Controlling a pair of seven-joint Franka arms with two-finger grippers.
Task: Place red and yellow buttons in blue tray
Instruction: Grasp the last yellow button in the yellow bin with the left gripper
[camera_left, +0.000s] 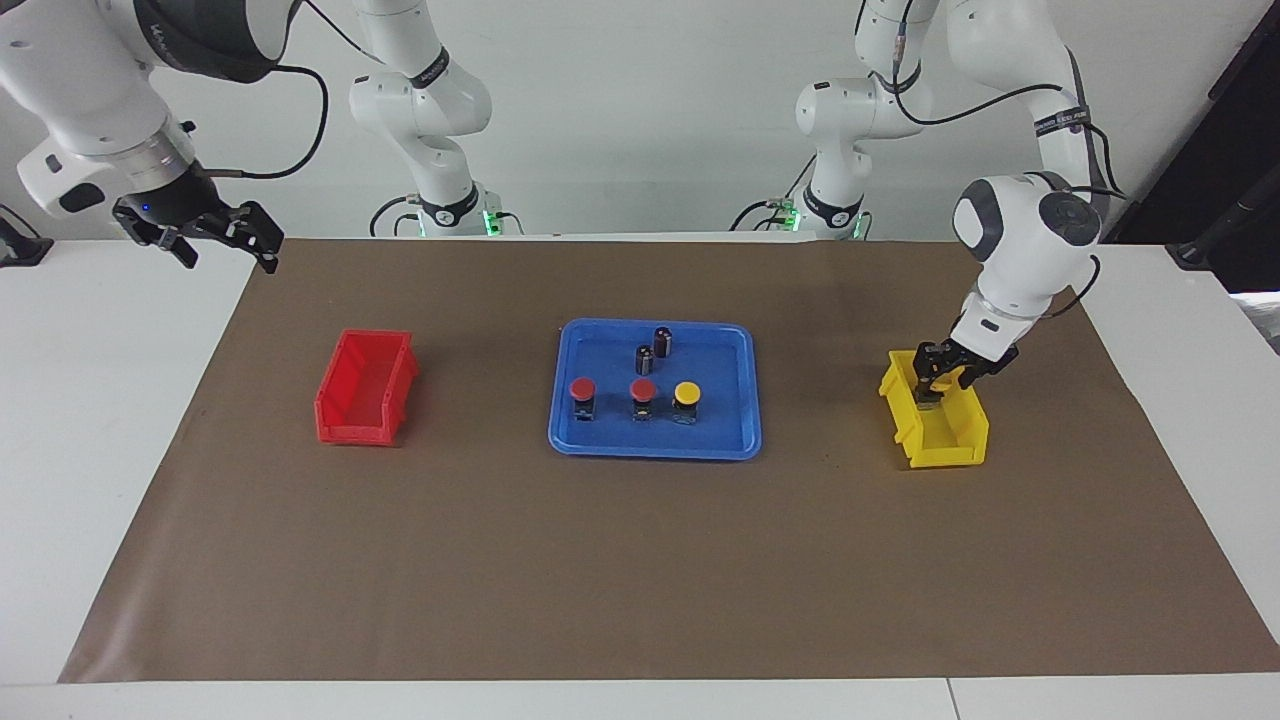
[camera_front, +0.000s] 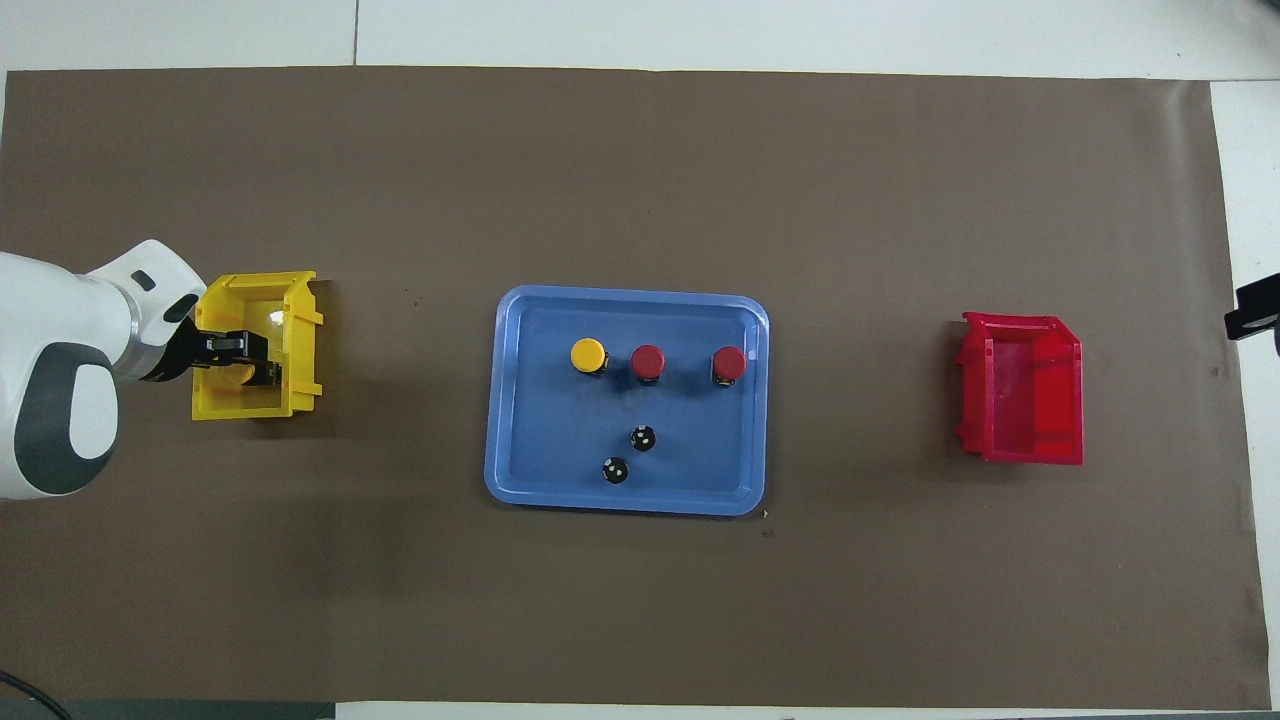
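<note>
White walls and a white table covered by a brown mat (camera_left: 640, 560) filled both views. At the centre of each frame lay the blue tray (camera_left: 600, 440), already holding three of the buttons in a row: two red buttons (camera_left: 582, 390) (camera_left: 643, 390) and one yellow button (camera_left: 686, 393). Two dark capless cylinders (camera_left: 653, 350) stood in the tray just above that row in the facing view. Toward the right of the facing frame sat the yellow bin (camera_left: 945, 445), and the left gripper (camera_left: 935, 385) reached down into its upper end. In the overhead view, at the left of the frame, that gripper (camera_front: 240, 360) had its fingers set around something yellow, probably the fourth button (camera_front: 238, 372); whether the grip had closed firmly could not be told. The red bin (camera_left: 365, 390), left of centre in the facing view, looked empty. The right gripper (camera_left: 215, 240) waited in the air at the upper left of the facing frame, over the table's edge, its fingers spread wide and holding nothing. As a judgement, the task was about three quarters done: one yellow button remained to be lifted from its bin and set down in the tray.
</note>
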